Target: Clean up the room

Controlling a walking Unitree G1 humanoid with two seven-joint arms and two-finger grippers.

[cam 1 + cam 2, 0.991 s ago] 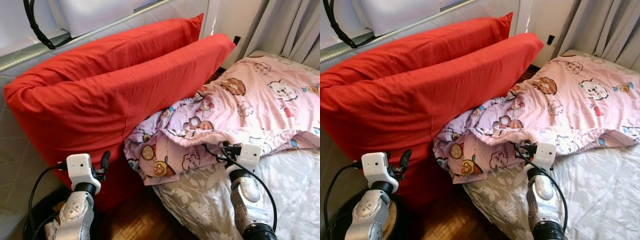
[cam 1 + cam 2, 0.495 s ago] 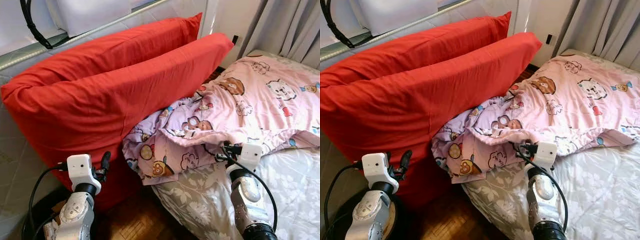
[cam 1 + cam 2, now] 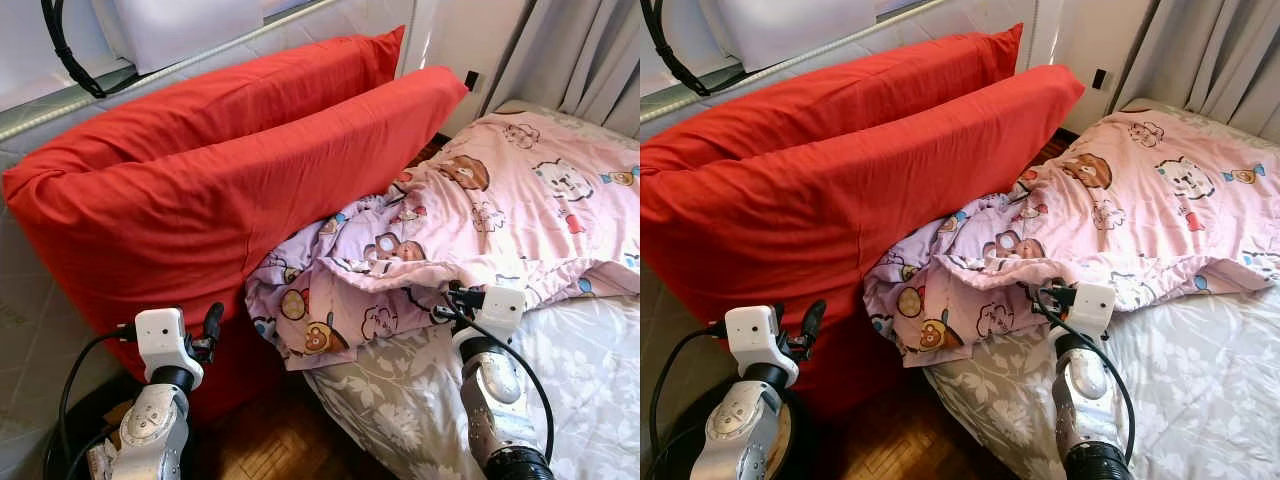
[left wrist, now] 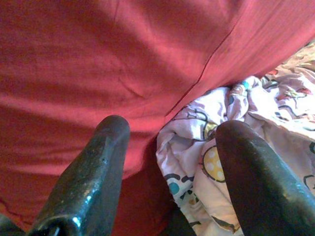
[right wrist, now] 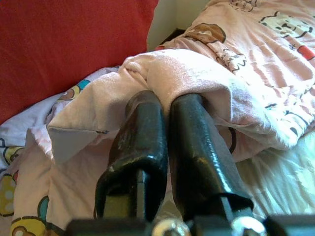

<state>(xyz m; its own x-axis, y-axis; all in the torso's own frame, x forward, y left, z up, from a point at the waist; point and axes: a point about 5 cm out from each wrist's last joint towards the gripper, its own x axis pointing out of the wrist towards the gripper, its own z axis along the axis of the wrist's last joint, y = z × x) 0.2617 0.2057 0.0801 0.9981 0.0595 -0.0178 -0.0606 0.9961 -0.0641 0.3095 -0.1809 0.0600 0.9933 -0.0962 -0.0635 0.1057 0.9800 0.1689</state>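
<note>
- Bedroom corner: a folded red mattress is standing by the bed point(image 3: 400, 400).
- My right gripper point(image 5: 165, 118) is pinching the pink cartoon blanket point(image 3: 470, 210); my left gripper point(image 4: 170, 162) is gaping wide.
- Next I am probably pulling the blanket flat.

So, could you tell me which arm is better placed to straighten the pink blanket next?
The right. The right gripper is shut on a fold of the pink blanket; the left gripper hangs open by the red mattress.

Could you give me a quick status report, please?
Right gripper shut on pink blanket. Left gripper open, idle beside red mattress. Nothing blocking.
</note>
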